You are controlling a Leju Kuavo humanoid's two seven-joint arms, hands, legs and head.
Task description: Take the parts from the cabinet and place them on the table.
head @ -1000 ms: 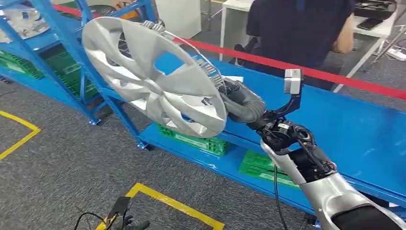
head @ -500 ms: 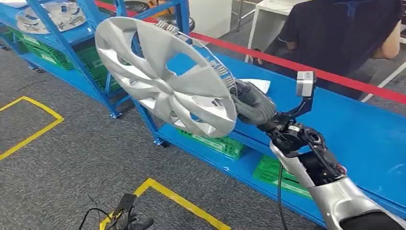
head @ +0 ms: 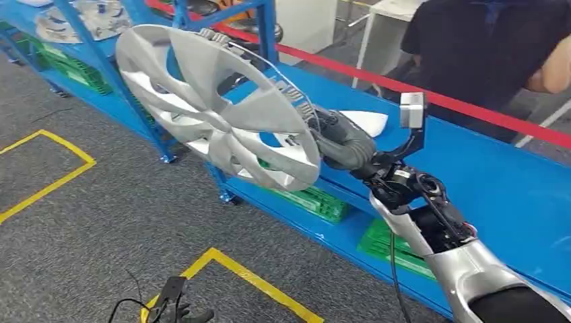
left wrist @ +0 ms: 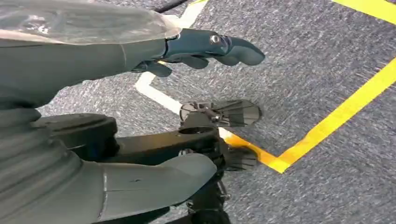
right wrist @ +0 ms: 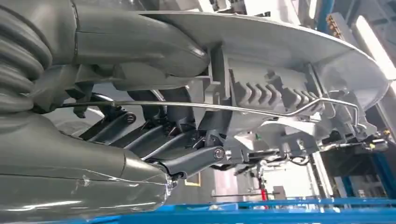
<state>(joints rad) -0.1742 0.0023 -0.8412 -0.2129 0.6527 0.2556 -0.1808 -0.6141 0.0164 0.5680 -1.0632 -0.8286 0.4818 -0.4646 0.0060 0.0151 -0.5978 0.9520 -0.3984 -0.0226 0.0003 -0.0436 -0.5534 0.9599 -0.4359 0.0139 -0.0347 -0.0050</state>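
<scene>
Silver plastic hubcap (head: 215,108) is being carried in the air by the right hand (head: 340,141), whose fingers are closing on its rim from behind; the right wrist view is showing those fingers (right wrist: 187,116) hooked over the ribbed back of the cover and its wire ring. Against the two preceding head frames the whole scene is shifting sideways, which reads as the camera turning rather than the part travelling; the hubcap is keeping its place relative to the arm. In my judgement the part is already clear of the cabinet and the carry toward the blue tabletop (head: 485,168) is under way, with release not yet done.

Going from left to right: the blue cabinet frame (head: 101,60) is standing just behind the hubcap's left rim, and one upright is passing close by the disc. The hubcap is hanging over the tabletop's near-left corner, overlapping its near edge. Right of it the tabletop surface is lying open toward the far-right corner, bounded at the far edge by a red rail (head: 471,108), behind which a person (head: 485,40) is standing.

The left hand (left wrist: 205,49) is hanging over the grey floor, fingers apart, holding nothing.
</scene>
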